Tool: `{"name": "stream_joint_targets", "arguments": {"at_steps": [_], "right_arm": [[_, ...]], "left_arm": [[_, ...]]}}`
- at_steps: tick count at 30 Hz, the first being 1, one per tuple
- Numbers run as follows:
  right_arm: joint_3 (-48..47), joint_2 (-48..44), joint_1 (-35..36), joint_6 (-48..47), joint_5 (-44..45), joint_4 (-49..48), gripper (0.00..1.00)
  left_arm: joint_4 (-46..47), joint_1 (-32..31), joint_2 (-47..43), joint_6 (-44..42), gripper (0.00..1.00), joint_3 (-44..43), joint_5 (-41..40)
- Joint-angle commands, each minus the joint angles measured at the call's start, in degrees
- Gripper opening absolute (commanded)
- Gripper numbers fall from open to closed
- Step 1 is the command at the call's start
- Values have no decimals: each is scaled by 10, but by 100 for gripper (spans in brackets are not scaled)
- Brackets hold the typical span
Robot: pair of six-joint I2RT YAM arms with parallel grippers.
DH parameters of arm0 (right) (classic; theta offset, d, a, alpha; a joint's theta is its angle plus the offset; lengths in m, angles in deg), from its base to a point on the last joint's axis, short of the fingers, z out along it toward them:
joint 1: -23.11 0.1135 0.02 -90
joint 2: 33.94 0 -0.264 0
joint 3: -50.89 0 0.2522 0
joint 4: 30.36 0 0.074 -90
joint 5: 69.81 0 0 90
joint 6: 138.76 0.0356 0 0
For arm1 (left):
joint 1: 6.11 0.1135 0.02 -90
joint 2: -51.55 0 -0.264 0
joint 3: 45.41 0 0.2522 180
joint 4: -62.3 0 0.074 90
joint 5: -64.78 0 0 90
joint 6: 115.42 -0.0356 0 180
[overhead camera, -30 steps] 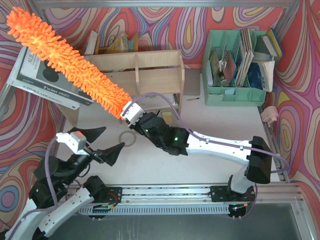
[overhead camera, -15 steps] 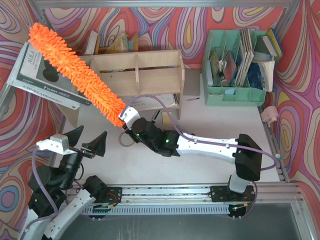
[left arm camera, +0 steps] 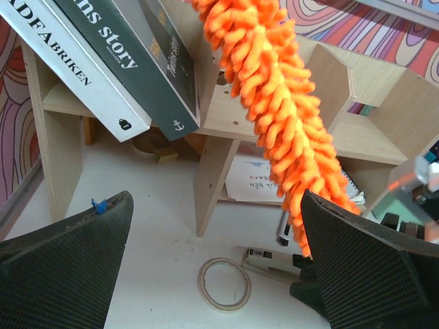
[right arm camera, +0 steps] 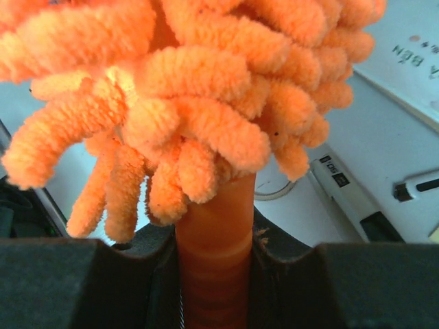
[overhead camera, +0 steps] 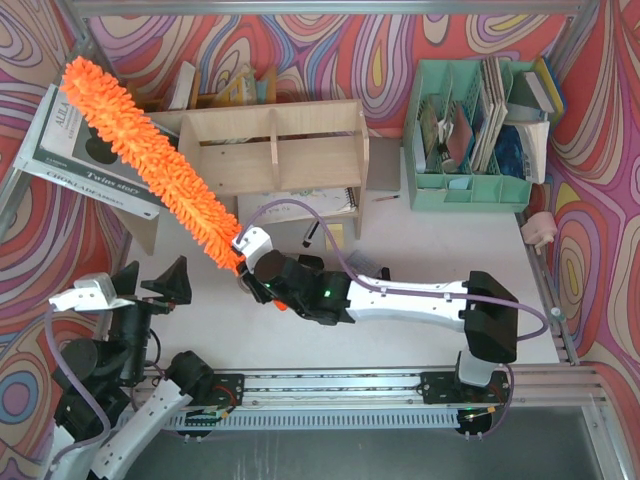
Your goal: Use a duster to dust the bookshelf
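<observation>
**A:** Where is the duster (overhead camera: pixel 150 165)?

**B:** It slants from in front of the bookshelf (overhead camera: pixel 300 150) up and away to the left; its fluffy head crosses the shelf's left end and the big dark books (overhead camera: pixel 80 150) leaning there; whether it touches the wood, I cannot tell.

**A:** What holds it?

**B:** The right fingers (right arm camera: pixel 82 281); they are clamped on the orange handle (right arm camera: pixel 214 274) just below the fluff, one on each side.

**A:** And the left fingers (left arm camera: pixel 62 267)?

**B:** Spread wide apart with nothing between them; they hang over the surface (overhead camera: pixel 450 240) at the near left, pointed at the shelf.

**A:** Anything else near?

**B:** A tape ring (left arm camera: pixel 223 283) lies flat on the surface ahead of the left fingers, near a shelf upright; a spiral notebook (left arm camera: pixel 254 185) lies under the lower tier; a mint-green organiser (overhead camera: pixel 470 190) packed with books stands to the right of the shelf.
</observation>
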Motion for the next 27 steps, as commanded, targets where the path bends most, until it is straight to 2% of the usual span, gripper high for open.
{"name": "stream_joint_targets", "arguments": {"at_steps": [1,9,14,19,27], "right_arm": [[-24,21,9,24,-7,-15,0],[13,18,19,-34,-2,-61,0],[49,-10,20,-118,3,-107,0],[58,-18,21,-212,-12,-98,0],[72,-25,20,-258,26,-108,0]], "left_arm": [[7,12,-12,6,98,10,-6],[-2,43,-13,12,98,7,2],[-4,45,-13,16,98,5,0],[-8,47,-13,21,98,2,0],[-10,47,-13,26,98,1,3]]}}
